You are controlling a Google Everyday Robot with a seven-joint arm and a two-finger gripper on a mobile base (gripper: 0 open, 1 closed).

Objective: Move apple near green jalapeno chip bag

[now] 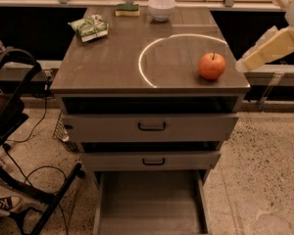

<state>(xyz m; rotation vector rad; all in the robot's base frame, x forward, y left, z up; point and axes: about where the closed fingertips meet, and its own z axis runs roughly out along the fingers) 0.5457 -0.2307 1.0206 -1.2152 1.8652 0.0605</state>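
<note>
The apple point(211, 65), round and red-orange with a short dark stem pointing up, is seen resting upright near the front right corner of the bench point(108, 67). The green jalapeno chip bag point(89, 27), crinkled, light green and white, is laid flat near the back left corner, well apart from the apple. The end effector point(264, 52) is held beyond the bench's right edge, near the apple but apart from it.
</note>
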